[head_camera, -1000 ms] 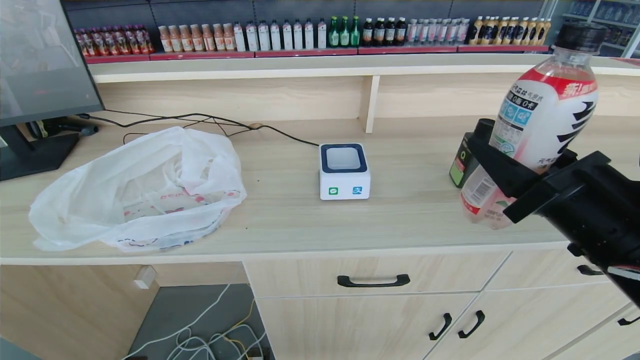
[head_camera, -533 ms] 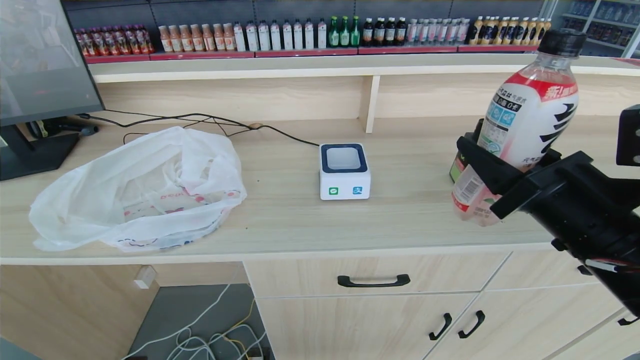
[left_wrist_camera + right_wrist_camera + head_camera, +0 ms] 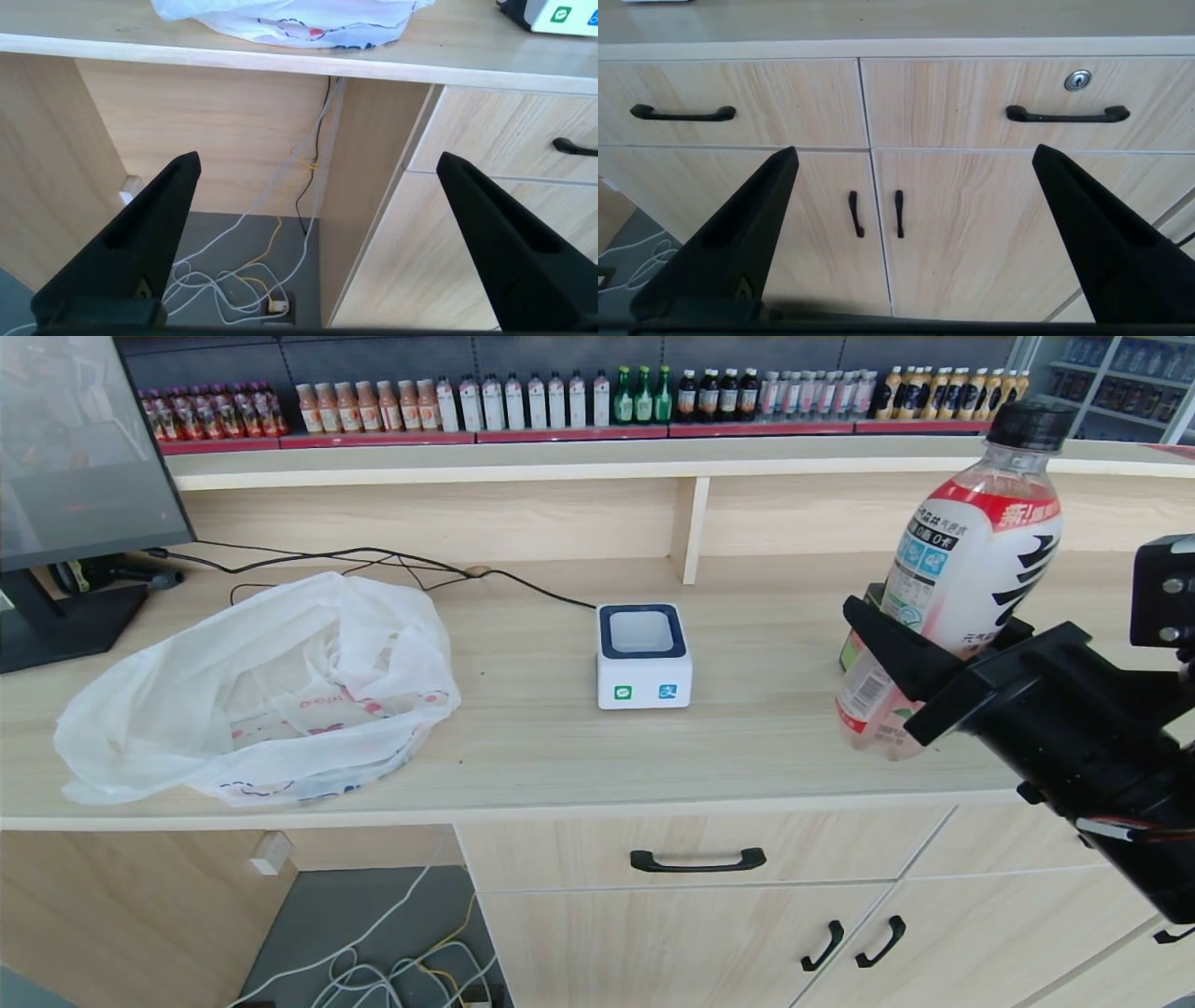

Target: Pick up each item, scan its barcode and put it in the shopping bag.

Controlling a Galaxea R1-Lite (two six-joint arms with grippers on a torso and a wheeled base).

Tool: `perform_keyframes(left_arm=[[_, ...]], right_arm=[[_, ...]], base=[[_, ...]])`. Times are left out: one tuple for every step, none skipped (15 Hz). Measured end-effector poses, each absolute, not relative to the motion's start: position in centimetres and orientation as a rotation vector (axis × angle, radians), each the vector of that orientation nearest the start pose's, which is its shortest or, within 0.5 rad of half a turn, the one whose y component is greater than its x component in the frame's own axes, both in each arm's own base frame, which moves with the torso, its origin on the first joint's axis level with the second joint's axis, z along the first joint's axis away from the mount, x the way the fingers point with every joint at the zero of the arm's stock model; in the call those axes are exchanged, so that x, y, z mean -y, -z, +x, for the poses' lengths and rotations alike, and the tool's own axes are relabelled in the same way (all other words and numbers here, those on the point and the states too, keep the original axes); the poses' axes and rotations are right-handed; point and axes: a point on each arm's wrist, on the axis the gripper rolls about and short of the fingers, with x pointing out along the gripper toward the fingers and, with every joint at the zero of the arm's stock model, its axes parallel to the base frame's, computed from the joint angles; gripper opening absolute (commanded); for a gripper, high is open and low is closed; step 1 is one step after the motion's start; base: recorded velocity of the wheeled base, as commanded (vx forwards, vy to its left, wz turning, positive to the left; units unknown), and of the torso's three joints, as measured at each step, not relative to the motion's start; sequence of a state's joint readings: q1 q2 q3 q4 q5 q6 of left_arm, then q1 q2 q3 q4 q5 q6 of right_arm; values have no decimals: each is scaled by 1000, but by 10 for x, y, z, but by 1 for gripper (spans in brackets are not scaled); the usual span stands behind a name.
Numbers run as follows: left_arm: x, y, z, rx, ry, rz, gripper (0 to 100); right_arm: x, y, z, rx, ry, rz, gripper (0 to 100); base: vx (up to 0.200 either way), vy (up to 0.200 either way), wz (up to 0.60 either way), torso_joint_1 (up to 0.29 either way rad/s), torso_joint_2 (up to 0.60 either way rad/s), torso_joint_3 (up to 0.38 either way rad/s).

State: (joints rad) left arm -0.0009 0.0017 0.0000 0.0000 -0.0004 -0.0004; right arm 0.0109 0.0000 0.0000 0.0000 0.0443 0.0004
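Pinches one bottle [image 3: 976, 551] at mid-body in the right hand [image 3: 943, 649], clear of the desk [image 3: 747, 747] above its right end, upright with a slight lean. Probably grips there to leave the barcode [image 3: 866, 692] near the base uncovered and turned left, towards the scanner [image 3: 643, 656], well apart from it. Looks like the carry to the scan. Calls next for a sweep leftward and a tilt to bring the code over the window on the scanner's top. Could let the bottle twist or slip, given so narrow a grip on a smooth round wall.

Holds the left hand [image 3: 318, 163] low in front of the desk, below its edge, fingers spread wide around nothing; likely parked out of the way.

Counted on the desk:
- one shopping bag [image 3: 271, 691] on the left part, slumped with its mouth open upward, handy for dropping things in; cannot tell whether anything lies inside
- one scanner, between bag and bottle
- one small dark box [image 3: 851, 651] with a green patch, just behind the bottle, presumably waiting its turn
- one monitor [image 3: 84, 448] at far left

Behind, on the shelf [image 3: 560, 433], a long row of bottles [image 3: 523, 401], too many to count surely.
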Motion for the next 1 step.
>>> perform_keyframes(left_arm=[[0,-76,-23,-2,1,0,100]], right_arm=[[-1,-75,-23,0,-54,1,100]], base=[[0,0,0,0,0,0]])
